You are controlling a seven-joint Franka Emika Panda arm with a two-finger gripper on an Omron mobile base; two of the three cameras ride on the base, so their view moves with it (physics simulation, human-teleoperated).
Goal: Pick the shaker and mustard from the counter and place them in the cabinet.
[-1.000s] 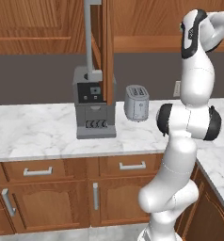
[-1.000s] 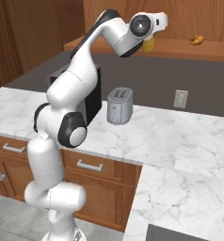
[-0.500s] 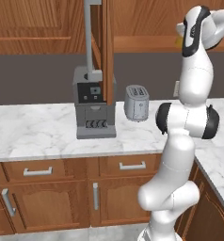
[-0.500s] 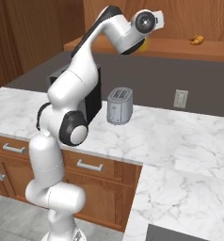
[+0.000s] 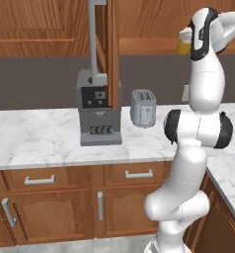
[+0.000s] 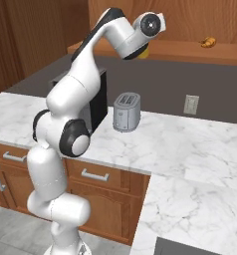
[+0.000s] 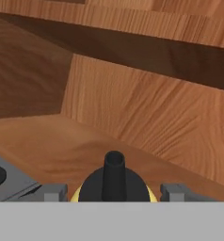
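My fingers [image 7: 114, 192] are pinched on the mustard [image 7: 114, 181]: tips flank the bottle on both sides, its dark nozzle rising between them. Arm is raised high, holding the mustard [image 5: 183, 46] in front of the open cabinet [image 7: 132, 99]. A grey round-topped object [image 7: 3, 179] sits on the shelf just beside my fingers. Toaster [image 5: 143, 107] and coffee machine [image 5: 98, 108] stand on the counter [image 5: 35, 138] below.
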